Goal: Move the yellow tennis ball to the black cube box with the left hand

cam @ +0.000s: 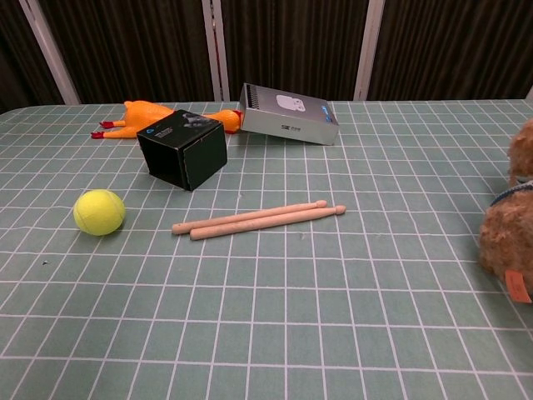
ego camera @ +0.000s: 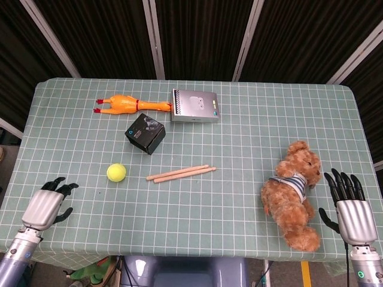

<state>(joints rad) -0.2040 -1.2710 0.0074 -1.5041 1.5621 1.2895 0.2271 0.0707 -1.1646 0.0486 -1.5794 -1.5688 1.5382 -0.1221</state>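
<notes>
The yellow tennis ball (ego camera: 116, 173) (cam: 99, 212) lies on the checked cloth left of centre. The black cube box (ego camera: 145, 133) (cam: 182, 147) stands a little behind and to the right of it, apart from it. My left hand (ego camera: 46, 203) hovers over the near left part of the table, left of and nearer than the ball, its fingers apart and holding nothing. At the near right edge my right hand (ego camera: 348, 208) is open, fingers spread, beside the teddy bear. The chest view shows neither hand.
Two wooden drumsticks (ego camera: 181, 173) (cam: 259, 219) lie right of the ball. A rubber chicken (ego camera: 128, 104) and a grey box (ego camera: 194, 106) lie behind the cube. A brown teddy bear (ego camera: 293, 194) sits at the near right. The table edge (ego camera: 179, 254) runs along the front.
</notes>
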